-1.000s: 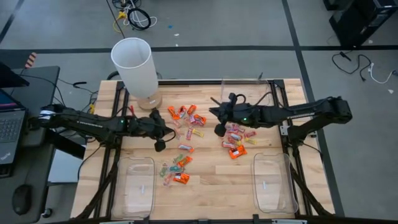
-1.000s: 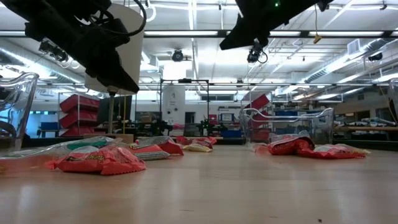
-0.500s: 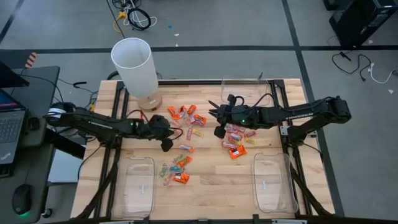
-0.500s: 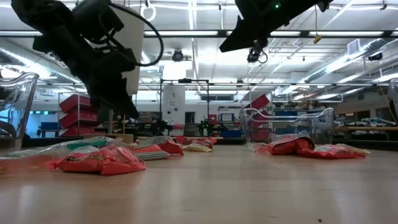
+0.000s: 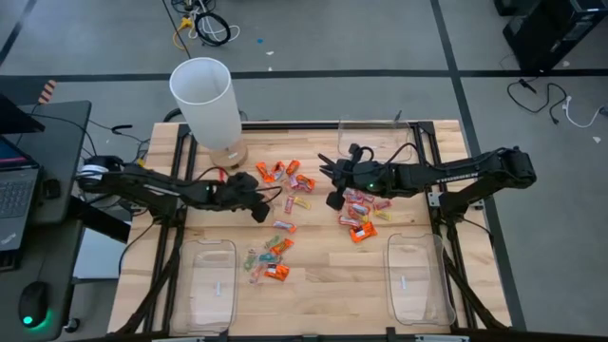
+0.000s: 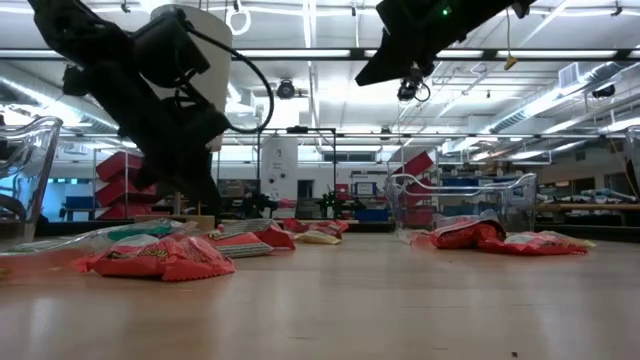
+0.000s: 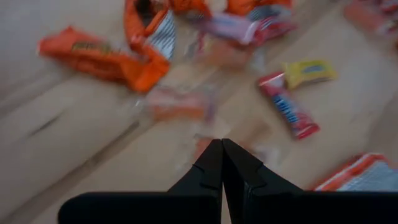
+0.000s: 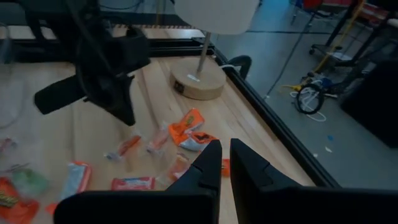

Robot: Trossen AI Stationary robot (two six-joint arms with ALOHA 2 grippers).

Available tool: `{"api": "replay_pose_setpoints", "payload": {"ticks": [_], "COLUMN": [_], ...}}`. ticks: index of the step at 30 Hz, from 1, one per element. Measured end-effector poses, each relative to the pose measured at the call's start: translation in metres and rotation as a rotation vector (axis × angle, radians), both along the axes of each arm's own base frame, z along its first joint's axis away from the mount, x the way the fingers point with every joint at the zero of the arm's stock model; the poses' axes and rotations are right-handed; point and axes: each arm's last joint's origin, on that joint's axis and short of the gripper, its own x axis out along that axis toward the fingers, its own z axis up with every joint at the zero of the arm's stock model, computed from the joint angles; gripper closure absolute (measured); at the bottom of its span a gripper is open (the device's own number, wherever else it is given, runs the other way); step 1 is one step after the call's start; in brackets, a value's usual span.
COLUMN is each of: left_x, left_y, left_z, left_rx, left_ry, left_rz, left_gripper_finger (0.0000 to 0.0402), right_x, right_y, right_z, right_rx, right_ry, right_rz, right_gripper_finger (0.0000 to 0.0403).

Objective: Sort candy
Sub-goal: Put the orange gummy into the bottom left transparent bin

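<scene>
Dozens of candy (image 5: 282, 226) pieces lie just past our left gripper (image 5: 259, 215), fingers pressed together, empty. Right gripper (image 5: 333, 199), nearly closed too, hovers beside its own pile.

Candy (image 6: 160, 257) scattered on tabletop; left hand (image 6: 205, 200) low above it.

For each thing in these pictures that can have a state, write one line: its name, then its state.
left gripper: shut, empty, above the candy.
right gripper: shut, empty, by the right-hand pile.
candy: loose on the table, unsorted.
left tray: empty.
right tray: empty.
back tray: upright at the far edge, looks empty.
lamp: standing upright.
</scene>
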Motion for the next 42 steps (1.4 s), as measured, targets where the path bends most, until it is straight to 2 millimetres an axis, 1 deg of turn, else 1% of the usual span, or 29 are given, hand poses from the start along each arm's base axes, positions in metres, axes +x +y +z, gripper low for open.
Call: {"api": "replay_pose_setpoints", "payload": {"ticks": [2,5,9,13,20,24,29,42], "left_x": [0.0,0.0,0.001,0.001,0.001,0.003,0.005,0.006], "left_y": [0.002,0.004,0.004,0.004,0.006,0.009,0.009,0.009], "left_z": [-0.005,-0.01,-0.012,-0.012,-0.014,-0.019,-0.024,-0.025], "left_rx": [-0.019,-0.029,-0.031,-0.025,-0.003,-0.002,-0.002,0.007], "left_ry": [0.024,0.045,0.054,0.055,0.061,0.07,0.082,0.088], "left_rz": [0.029,0.049,0.048,0.052,0.075,0.085,0.088,0.059], "left_gripper_finger": [0.039,0.0381,0.0364,0.0338,0.0285,0.0265,0.0259,0.0262], "right_x": [-0.003,-0.012,-0.024,-0.032,-0.038,-0.038,-0.038,-0.039], "right_y": [-0.001,-0.002,-0.003,-0.002,0.001,0.003,0.003,0.003], "right_z": [0.001,0.007,0.017,0.026,0.029,0.028,0.028,0.027], "right_rx": [-0.013,-0.032,-0.019,-0.002,0.018,0.024,0.037,0.044], "right_ry": [0.015,0.021,0.004,-0.031,-0.034,-0.033,-0.034,-0.028], "right_rz": [-0.021,-0.072,-0.103,-0.107,-0.107,-0.102,-0.105,-0.109], "right_gripper_finger": [0.0382,0.0382,0.0382,0.0382,0.0382,0.0382,0.0382,0.0382]}}
